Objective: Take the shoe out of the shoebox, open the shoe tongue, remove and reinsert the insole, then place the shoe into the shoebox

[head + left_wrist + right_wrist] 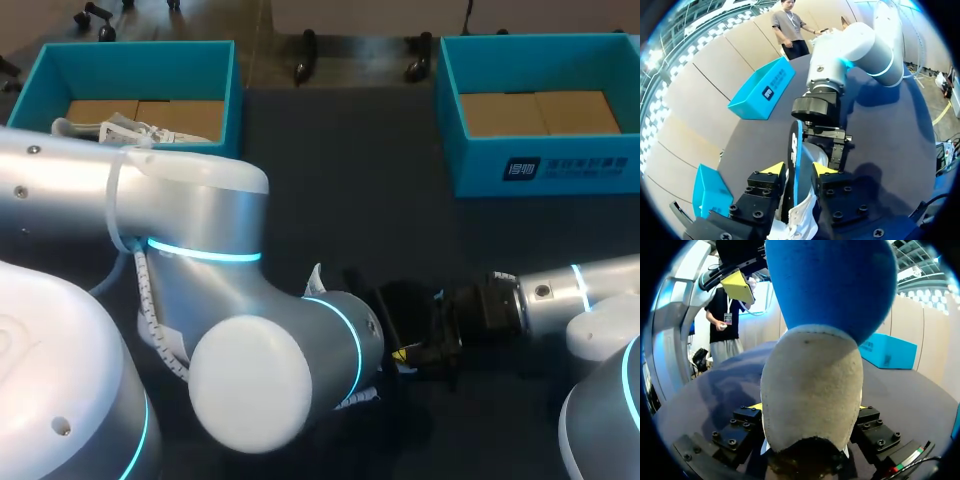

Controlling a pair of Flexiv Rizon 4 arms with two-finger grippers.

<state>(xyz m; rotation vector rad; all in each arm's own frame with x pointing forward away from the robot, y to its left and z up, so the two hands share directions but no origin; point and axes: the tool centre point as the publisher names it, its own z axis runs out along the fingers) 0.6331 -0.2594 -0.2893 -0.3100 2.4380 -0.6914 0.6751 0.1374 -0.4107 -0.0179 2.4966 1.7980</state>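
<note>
Jaws of the left gripper (799, 168) are clamping the white shoe (801, 220) near the middle of the dark table (350, 180), well apart from both blue shoeboxes (225, 90), while those of the right gripper (809, 407) are pinching its beige end, and the blue insole (812, 385) is standing edge-on between the left fingertips.

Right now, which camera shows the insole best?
The right wrist view: the insole fills it face-on, blue, above the grey end of the shoe gripped in the right gripper. The left wrist view shows it only edge-on, a thin blue strip. In the head view it cannot be made out.
</note>
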